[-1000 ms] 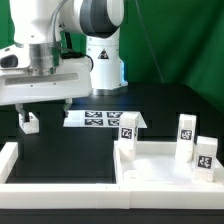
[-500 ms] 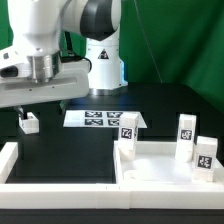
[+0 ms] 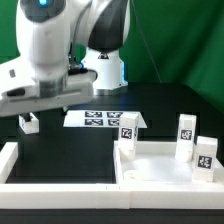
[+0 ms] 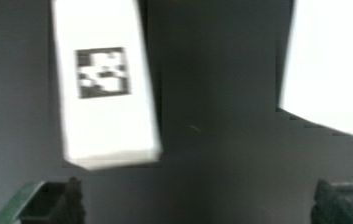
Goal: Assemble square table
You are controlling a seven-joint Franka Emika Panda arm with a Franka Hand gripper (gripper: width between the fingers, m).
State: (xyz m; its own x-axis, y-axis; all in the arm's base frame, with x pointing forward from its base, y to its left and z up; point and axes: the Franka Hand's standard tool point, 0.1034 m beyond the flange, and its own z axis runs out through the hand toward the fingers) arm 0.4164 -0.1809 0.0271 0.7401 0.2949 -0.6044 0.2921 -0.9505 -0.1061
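The square table top [image 3: 160,168] lies at the exterior view's right. Three tagged white legs stand upright in it [image 3: 127,128], [image 3: 186,130], [image 3: 205,155]. A fourth white leg [image 3: 30,123] lies loose on the black table at the left. My gripper [image 3: 30,108] hangs just above that leg. In the wrist view the leg [image 4: 105,85] lies ahead of my gripper [image 4: 198,203], outside the jaws. The jaws are wide open and hold nothing, with dark fingertips [image 4: 48,202] at both sides.
The marker board [image 3: 100,118] lies behind the table top, right of the loose leg; its white edge shows in the wrist view [image 4: 333,70]. A low white border wall [image 3: 55,186] runs along the front. The robot base [image 3: 105,65] stands at the back.
The arm has swung and tilted over the loose leg, with its upper links now filling the top of the view. The leg and the table top have not moved.
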